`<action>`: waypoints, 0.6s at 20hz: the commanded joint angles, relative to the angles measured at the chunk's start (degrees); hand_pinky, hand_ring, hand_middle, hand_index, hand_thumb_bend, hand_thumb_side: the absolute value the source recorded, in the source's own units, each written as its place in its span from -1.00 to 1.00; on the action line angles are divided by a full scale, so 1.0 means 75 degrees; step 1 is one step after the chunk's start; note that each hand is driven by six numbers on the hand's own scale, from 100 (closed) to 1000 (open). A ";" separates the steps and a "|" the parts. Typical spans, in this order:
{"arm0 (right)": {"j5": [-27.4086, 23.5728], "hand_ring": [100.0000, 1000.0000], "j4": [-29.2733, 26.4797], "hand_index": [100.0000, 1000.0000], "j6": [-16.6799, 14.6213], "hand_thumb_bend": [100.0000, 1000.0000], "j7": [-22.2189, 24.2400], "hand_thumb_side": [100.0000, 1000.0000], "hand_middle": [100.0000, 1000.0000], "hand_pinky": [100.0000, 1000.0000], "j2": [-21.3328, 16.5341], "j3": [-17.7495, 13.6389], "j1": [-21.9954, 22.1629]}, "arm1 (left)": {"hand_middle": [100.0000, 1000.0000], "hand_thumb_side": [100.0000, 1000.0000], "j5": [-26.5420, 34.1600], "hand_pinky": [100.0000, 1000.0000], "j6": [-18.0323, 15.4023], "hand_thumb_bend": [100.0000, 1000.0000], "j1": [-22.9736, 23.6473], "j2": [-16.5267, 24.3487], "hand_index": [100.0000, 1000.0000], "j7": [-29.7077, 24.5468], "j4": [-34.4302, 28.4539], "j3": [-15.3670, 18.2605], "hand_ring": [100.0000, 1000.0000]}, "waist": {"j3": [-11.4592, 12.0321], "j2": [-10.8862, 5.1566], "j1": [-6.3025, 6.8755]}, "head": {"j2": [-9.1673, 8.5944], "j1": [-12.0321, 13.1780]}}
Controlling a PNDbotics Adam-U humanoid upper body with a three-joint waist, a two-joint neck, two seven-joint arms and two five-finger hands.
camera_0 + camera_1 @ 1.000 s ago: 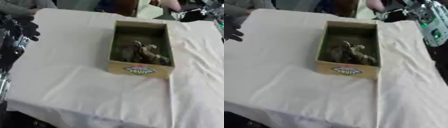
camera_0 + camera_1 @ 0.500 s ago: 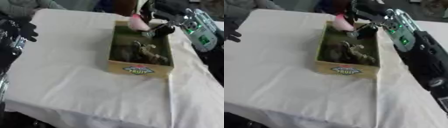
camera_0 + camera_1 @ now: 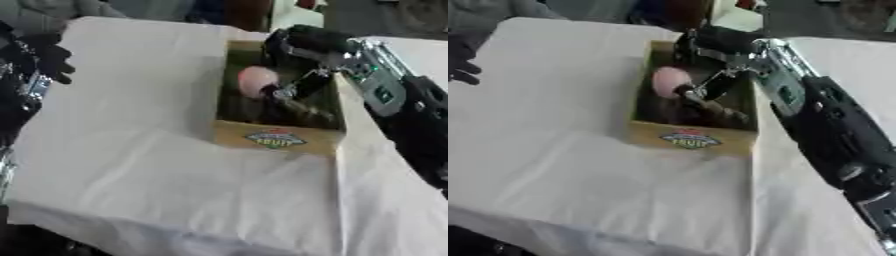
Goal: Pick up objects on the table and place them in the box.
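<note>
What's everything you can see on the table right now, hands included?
Box: one, tan cardboard with a fruit label on its near wall, on the cloth right of centre.
Pink object: one, rounded, pale pink, over the box's open top at the right hand.
Dark items: number unclear, brownish, lying inside the box.
Tablecloth: one, cream white, covering the table.
Right hand: one, black with a silver wrist, reaching in from the right over the far end of the box; fingers curled at the pink object.
Left hand: one, black, idle at the left edge of the cloth; its fingers are too dark to read.
</note>
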 commanded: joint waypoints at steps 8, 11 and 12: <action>-0.0287 0.55 -0.0376 0.90 0.0592 -0.06 -0.0049 0.32 0.72 0.37 -0.0437 -0.0480 0.0262 | 0.18 0.37 0.0037 0.07 -0.0001 -0.02 -0.0003 0.0082 0.56 0.0063 -0.0077 0.0072 0.14 | -0.0156 -0.0093 0.0022 | 0.0038 0.0068; -0.0812 0.57 -0.0808 0.90 0.0870 -0.04 -0.0119 0.33 0.71 0.39 -0.0652 -0.0769 0.0507 | 0.18 0.36 0.0054 0.07 -0.0006 -0.03 0.0029 0.0084 0.56 0.0125 -0.0069 0.0091 0.14 | -0.0243 -0.0083 0.0029 | 0.0038 0.0098; -0.1014 0.55 -0.0990 0.89 0.0970 -0.05 -0.0151 0.31 0.68 0.38 -0.0740 -0.0873 0.0599 | 0.17 0.36 0.0060 0.07 -0.0009 -0.03 0.0039 0.0089 0.56 0.0149 -0.0067 0.0098 0.14 | -0.0273 -0.0080 0.0030 | 0.0038 0.0102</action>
